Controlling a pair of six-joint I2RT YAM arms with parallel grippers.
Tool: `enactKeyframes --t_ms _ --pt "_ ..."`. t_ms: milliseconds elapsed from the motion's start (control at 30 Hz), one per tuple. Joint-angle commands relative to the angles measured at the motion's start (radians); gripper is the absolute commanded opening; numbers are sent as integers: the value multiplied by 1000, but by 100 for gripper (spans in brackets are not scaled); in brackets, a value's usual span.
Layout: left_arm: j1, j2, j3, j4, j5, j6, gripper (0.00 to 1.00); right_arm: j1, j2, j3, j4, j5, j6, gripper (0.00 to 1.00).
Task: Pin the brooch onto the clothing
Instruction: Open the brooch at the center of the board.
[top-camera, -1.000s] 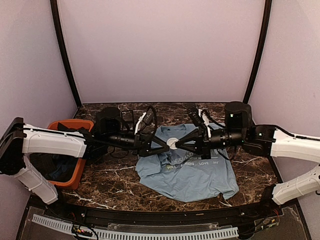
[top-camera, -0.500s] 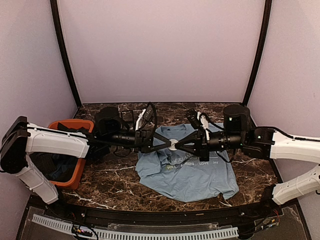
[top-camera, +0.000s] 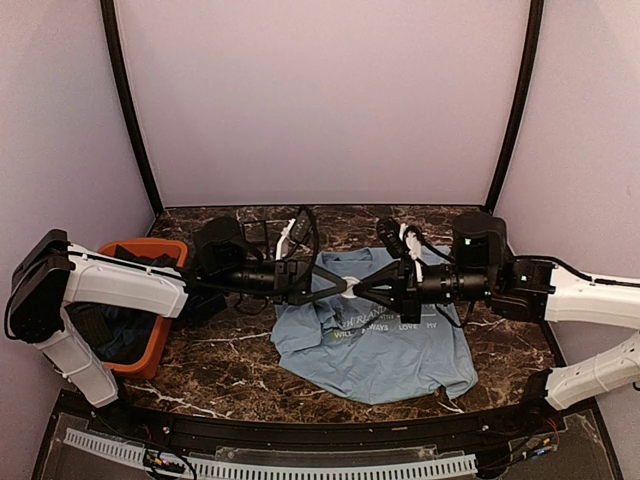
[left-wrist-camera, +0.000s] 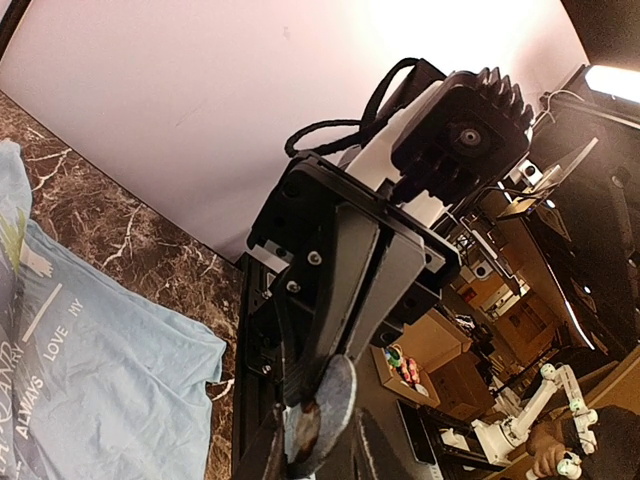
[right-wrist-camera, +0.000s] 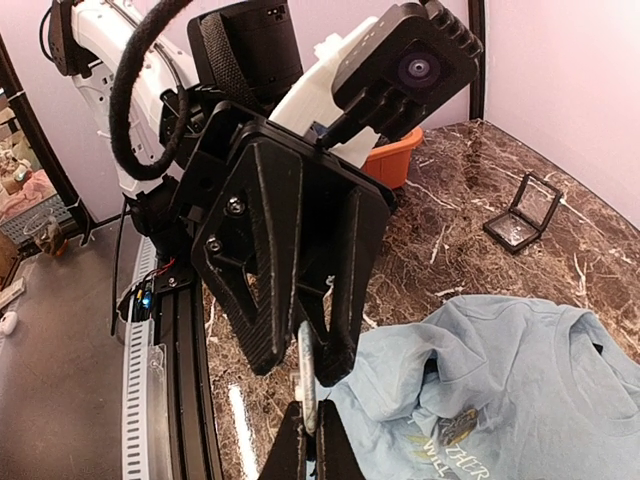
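A: Worktop (top-camera: 225, 360): dark brown marble with white veins. Both arms reach in from the left and right edges and meet tip to tip over its middle.

B: The clothing?

A: The light blue T-shirt (top-camera: 390, 350) lies crumpled at the middle of the worktop, a little right of centre. Its hem is toward the near edge, its collar toward the back. White lettering faces up; "ALWAYS LOVE MY" is readable.

B: Left side?

A: An orange bin (top-camera: 150, 250) sits at the left edge, with dark garments (top-camera: 110, 335) inside it.

B: Grippers?

A: The right gripper (top-camera: 360, 289) has its fingers pressed together, pinching the rim of the brooch. The left gripper (top-camera: 333, 288) faces it. Its jaws are parted a little, one on each side of the disc. I cannot tell whether its pads press on the disc.

B: Smaller items?

A: A small square case (right-wrist-camera: 522, 222) with a black frame lies on bare marble toward the back edge, well apart from the shirt.

B: And the brooch?

A: The brooch (left-wrist-camera: 325, 412) is a small round disc, seen nearly edge-on from the right wrist and at a slant from the left. It sits between the two sets of fingertips, over the shirt's neckline. It is not pinned.
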Motion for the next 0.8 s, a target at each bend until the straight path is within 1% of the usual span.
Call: enactKeyframes --t_ms 0,167,267,433,567,767 --pt "-12 1 0 48 33 -14 22 5 -22 -15 45 58 -11 0" --pt "-13 15 2 68 36 -33 21 5 -32 -20 54 74 -12 0" --pt "-12 26 -3 98 39 -58 23 5 -39 -26 67 75 -11 0" --pt "-13 40 -6 121 36 -71 24 9 -43 -31 71 91 -13 0" --pt "-12 44 -3 132 45 -78 21 16 -48 -32 70 107 -21 0" --pt "-13 40 1 123 38 -66 20 25 -31 -25 56 104 -31 0"
